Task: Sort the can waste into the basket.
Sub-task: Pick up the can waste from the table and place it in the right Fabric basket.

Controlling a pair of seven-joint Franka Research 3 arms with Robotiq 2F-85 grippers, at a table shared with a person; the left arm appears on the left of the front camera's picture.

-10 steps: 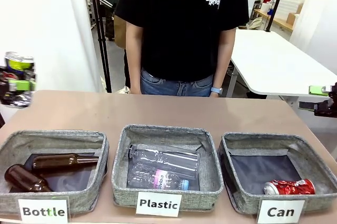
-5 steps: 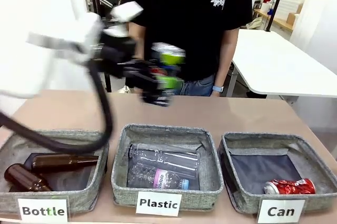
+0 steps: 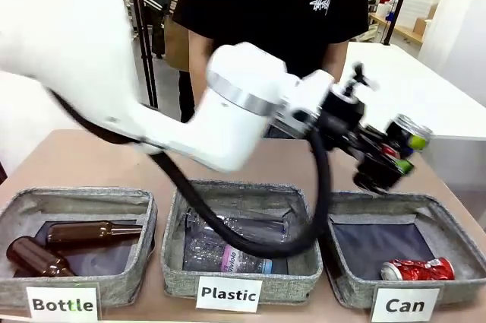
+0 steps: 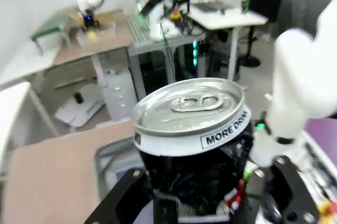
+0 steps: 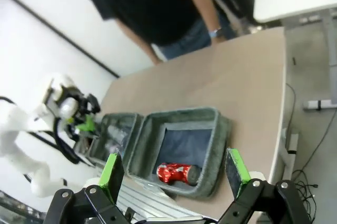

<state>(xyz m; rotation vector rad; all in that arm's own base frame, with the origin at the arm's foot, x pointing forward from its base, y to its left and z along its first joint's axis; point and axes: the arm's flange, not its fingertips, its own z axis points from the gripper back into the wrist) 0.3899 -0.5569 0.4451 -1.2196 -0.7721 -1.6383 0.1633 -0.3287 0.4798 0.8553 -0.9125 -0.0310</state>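
The dark can (image 3: 400,140), gripped in the left jaws, has swung above the basket (image 3: 345,277); right jaws spread empty.

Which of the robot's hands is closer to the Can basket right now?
The left. The left hand hangs just above the Can basket, gripping the dark can. The right hand is open, higher up and off to the basket's side.

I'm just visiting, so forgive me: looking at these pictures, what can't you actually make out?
- Dark can: the lower body is hidden between the left gripper's fingers in the left wrist view; it is motion-blurred in the front view.
- Can basket: its far-left corner is covered by the left arm in the front view.
- Red can: too small in the right wrist view to read any print.
- Right gripper: its base is cut off by the bottom edge.
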